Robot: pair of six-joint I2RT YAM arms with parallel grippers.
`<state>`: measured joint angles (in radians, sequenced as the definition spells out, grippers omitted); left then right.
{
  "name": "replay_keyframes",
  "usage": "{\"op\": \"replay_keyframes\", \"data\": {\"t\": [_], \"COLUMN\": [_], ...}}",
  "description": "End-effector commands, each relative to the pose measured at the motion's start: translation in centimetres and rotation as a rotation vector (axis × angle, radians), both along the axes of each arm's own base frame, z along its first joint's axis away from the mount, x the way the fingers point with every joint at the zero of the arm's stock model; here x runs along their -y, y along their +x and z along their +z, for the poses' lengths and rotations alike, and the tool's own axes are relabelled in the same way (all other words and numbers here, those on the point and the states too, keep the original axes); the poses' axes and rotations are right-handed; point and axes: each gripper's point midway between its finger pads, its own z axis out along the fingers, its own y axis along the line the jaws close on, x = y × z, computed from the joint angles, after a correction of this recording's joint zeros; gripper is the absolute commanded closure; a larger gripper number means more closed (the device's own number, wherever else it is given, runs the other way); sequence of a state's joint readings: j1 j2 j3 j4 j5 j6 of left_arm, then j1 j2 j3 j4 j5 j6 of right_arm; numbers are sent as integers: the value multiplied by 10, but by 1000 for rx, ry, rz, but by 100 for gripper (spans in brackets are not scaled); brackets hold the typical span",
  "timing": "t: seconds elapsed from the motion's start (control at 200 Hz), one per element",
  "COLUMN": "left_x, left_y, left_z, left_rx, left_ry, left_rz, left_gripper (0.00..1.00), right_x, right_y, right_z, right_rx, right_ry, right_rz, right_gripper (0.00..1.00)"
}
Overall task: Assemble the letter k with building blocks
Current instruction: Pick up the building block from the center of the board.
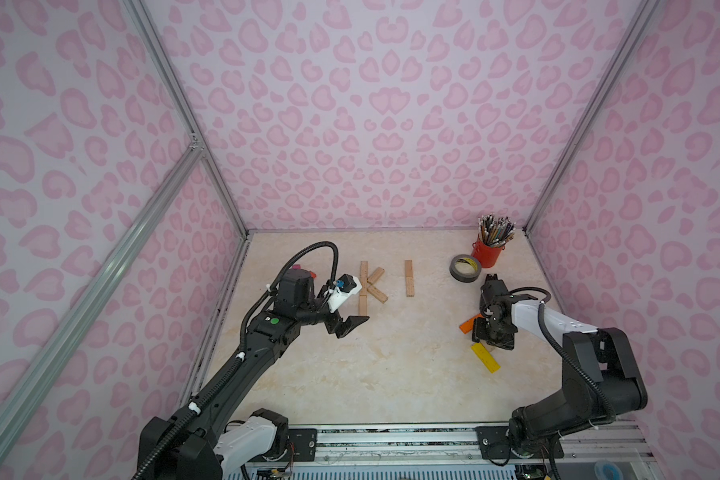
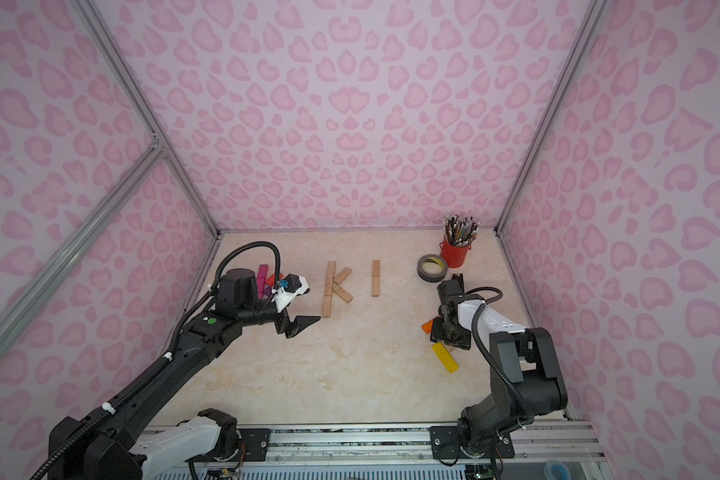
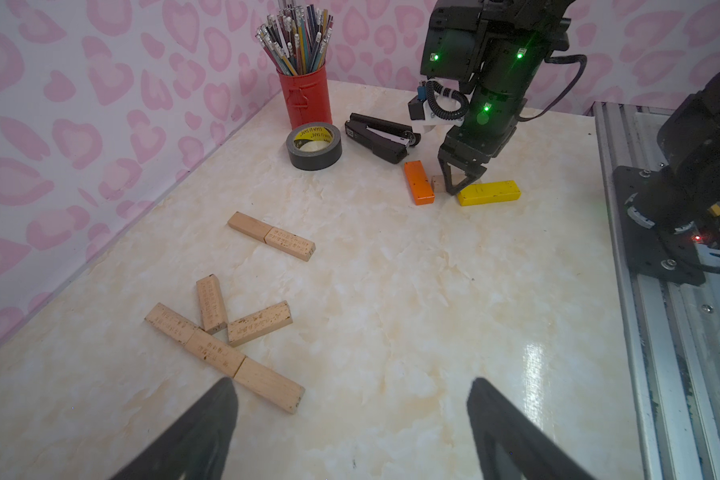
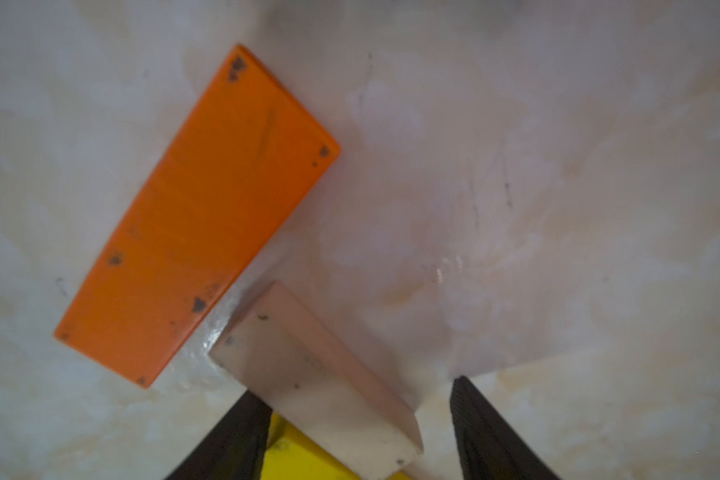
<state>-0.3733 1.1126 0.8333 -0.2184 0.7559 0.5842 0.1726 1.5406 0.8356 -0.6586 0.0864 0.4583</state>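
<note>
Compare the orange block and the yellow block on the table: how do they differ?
Colour aside, the orange block lies uncovered, while a plain wooden block seems to overlap the yellow block. The orange block's long side runs roughly crosswise to the yellow block's. Both are flat rectangular blocks.

Pink heart-patterned walls (image 1: pixel 350 104); red pencil cup (image 3: pixel 304 99); orange block (image 4: pixel 196 216); yellow block (image 3: pixel 489 193)

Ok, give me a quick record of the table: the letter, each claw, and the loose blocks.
Letter: wooden K, three-block stem, two slanted arms
Beside it: two-block strip
Left claw: open, empty, by the stem's near end
Right claw: open, around a plain block
Its neighbours: orange block, yellow block
</note>
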Motion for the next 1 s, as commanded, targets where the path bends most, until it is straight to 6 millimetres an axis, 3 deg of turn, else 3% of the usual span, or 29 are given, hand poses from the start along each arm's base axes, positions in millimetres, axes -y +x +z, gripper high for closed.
{"op": "replay_keyframes", "data": {"t": [0.0,0.155,0.395,0.561,0.646,0.801,0.996], "left_x": [1,0,1,4,4,2,1], "left_y": [2,2,1,-3,-3,-3,-4], "left_z": [5,6,6,5,6,7,9], "left_rx": [20,24,25,9,12,24,33], "left_ry": [-6,-4,-6,-12,-12,-13,-16], "left_rz": [-1,1,-7,-38,-36,-25,-25], "left_gripper": [11,11,11,11,11,11,11], "right_x": [1,-4,7,7,2,-26,-96], "right_y": [-2,0,5,16,24,38,52], "right_z": [-1,-5,-2,20,40,73,86], "right_rx": [-15,-22,-1,75,136,206,212], "right_ry": [1,33,7,16,24,32,48], "right_rz": [-7,2,-44,-55,-55,-27,69], "right_gripper": [37,51,70,80,83,87,86]}}
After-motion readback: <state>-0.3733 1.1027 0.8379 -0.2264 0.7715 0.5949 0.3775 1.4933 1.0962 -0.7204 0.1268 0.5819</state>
